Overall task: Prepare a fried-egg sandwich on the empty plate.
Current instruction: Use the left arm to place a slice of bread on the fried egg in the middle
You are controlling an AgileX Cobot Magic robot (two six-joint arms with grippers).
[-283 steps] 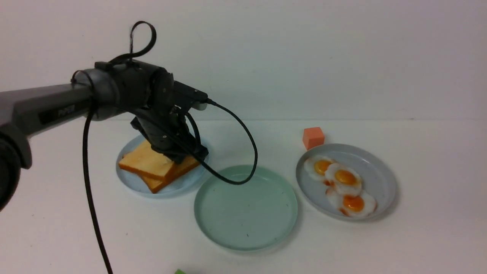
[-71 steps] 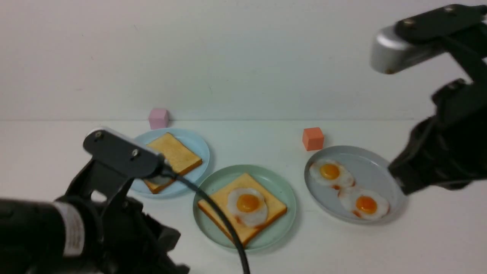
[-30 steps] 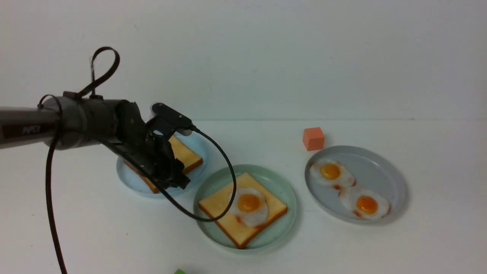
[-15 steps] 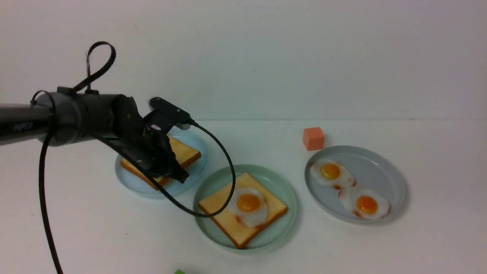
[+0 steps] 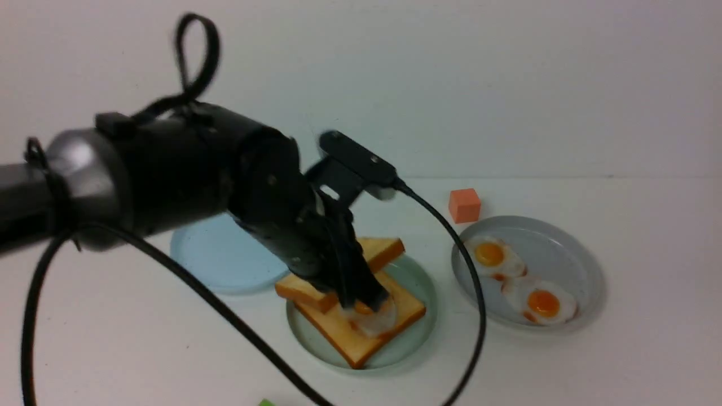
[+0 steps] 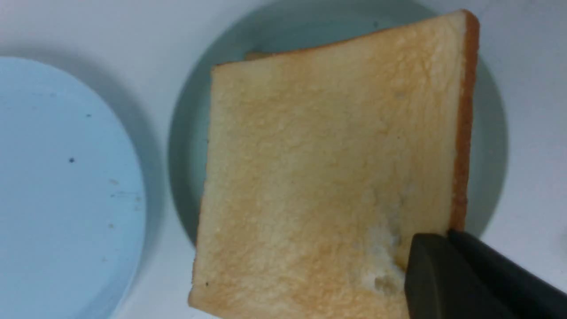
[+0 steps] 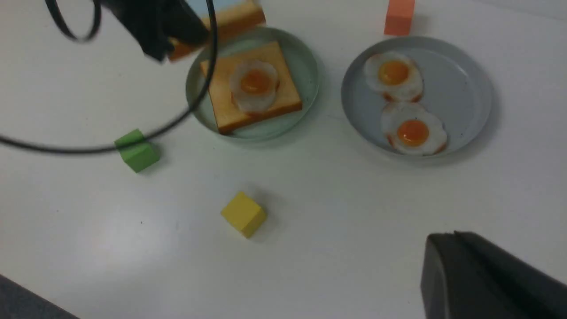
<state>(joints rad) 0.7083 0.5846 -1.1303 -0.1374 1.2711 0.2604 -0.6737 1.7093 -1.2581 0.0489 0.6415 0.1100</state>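
On the pale mint-green plate (image 5: pixel 420 279) lies one toast slice (image 5: pixel 403 316) with a fried egg (image 5: pixel 379 320) on top of it. My left gripper (image 5: pixel 364 294) is shut on a corner of a second toast slice (image 5: pixel 375 252) and holds it just above the egg, tilted. In the left wrist view this held toast (image 6: pixel 328 168) covers most of the mint plate (image 6: pixel 491 146), hiding the egg; the left gripper (image 6: pixel 443 248) pinches its crust corner. My right gripper (image 7: pixel 447 241) is shut, holds nothing, and hangs high over the table's near right, looking down on the egg (image 7: pixel 254 84).
The bare light blue plate (image 5: pixel 225 259) sits left of the mint one. A grey plate (image 5: pixel 581 265) with two more eggs lies to the right, behind it an orange cube (image 5: pixel 465 204). A yellow cube (image 7: pixel 243 214) and a green cube (image 7: pixel 137 150) lie nearer the front.
My left gripper shut on the toast on the light blue plate, lifted it and carried it right, over the mint plate. The blue plate is now bare.
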